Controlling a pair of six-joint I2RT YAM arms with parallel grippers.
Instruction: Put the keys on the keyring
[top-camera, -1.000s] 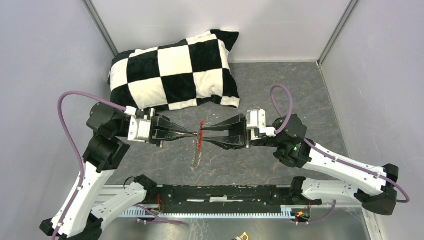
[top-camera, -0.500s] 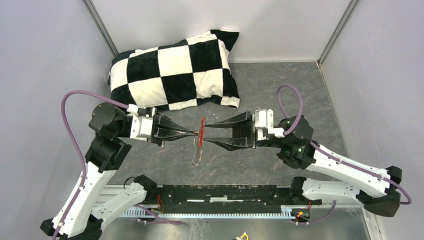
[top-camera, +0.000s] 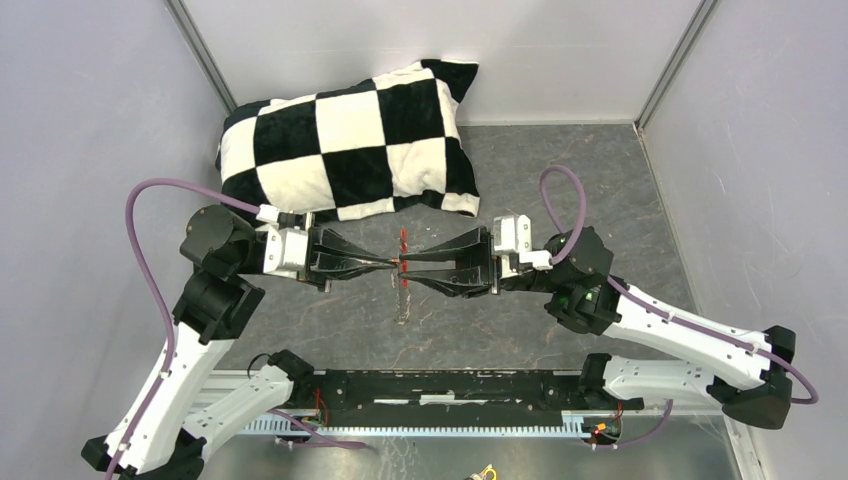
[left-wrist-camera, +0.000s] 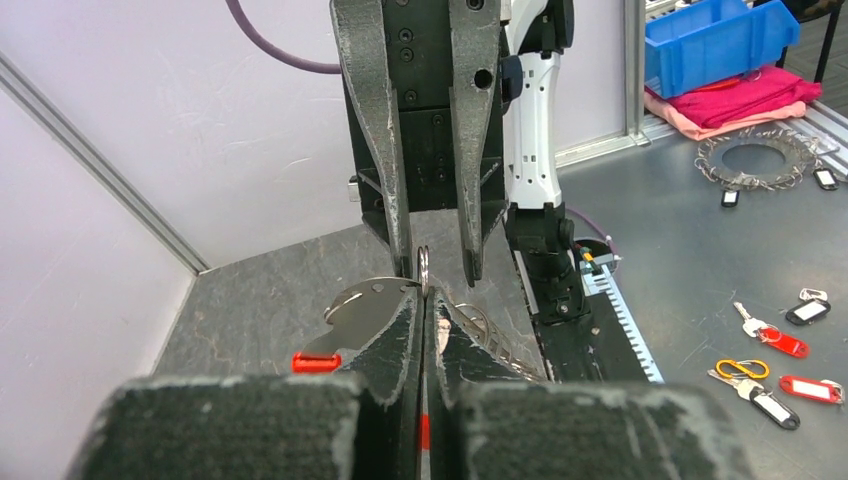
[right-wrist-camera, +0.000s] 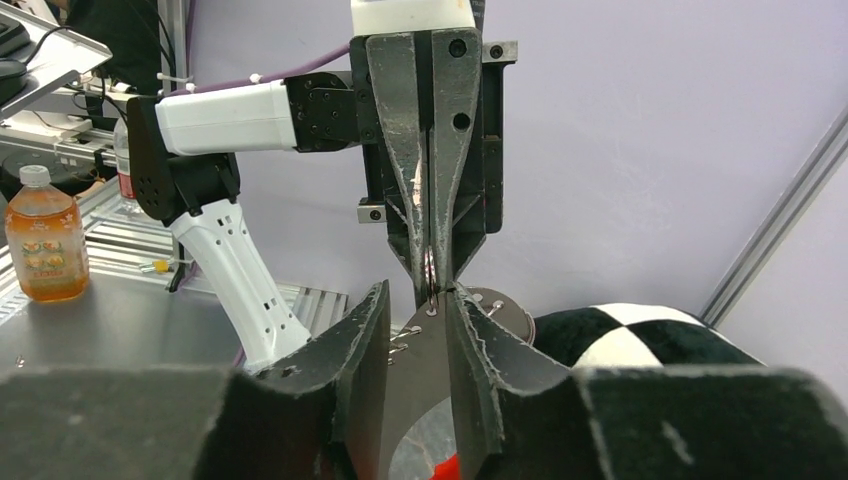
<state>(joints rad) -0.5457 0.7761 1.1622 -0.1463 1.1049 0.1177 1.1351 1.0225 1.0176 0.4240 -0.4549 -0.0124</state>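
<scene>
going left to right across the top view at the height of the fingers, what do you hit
left arm → left gripper → keyring → right gripper → right arm

I have the keyring (left-wrist-camera: 424, 268) held clear of the tabletop, its thin silvery ring edge-on in the tips of the closed left jaws, with the right jaws spread either side of it. From above, its red fob (top-camera: 402, 243) crosses the gap and its flat grey disc with small wire clips reaches toward the near edge. I cannot pick out the keys.
</scene>
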